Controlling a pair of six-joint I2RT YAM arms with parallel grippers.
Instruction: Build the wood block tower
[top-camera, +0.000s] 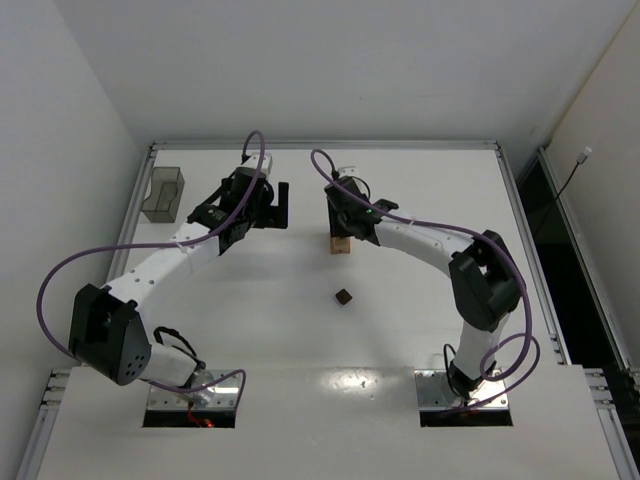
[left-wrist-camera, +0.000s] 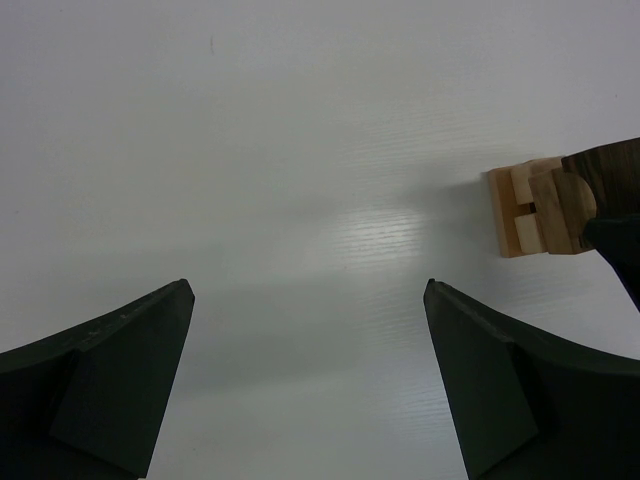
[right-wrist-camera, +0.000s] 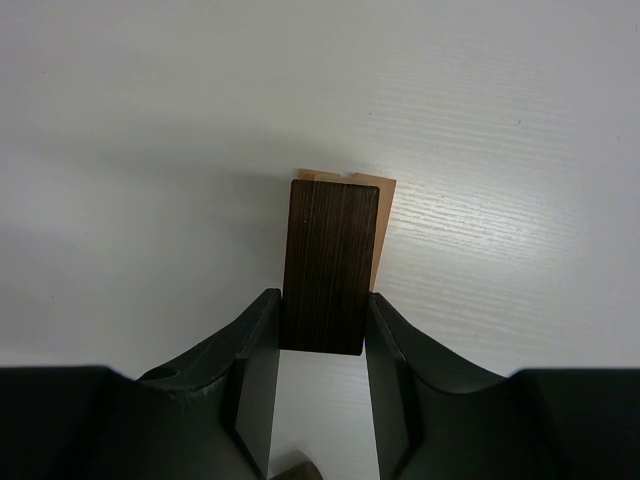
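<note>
Top: left gripper (top-camera: 281, 205) jaws spread wide, nothing in them. Right gripper (top-camera: 335, 218) sits right over the wood block tower (top-camera: 340, 246). Loose dark block (top-camera: 343, 296) lies base-side of that gripper, apart from the tower. Grey bin (top-camera: 163, 194) is well off the left gripper's outer side.
Left wrist: bare table (left-wrist-camera: 300, 150) between the fingers; tower ahead and to the right.
Right wrist: right gripper clamped on a dark bar (right-wrist-camera: 330, 255). The tower's tan blocks show just past the bar's far end; contact unclear.
</note>
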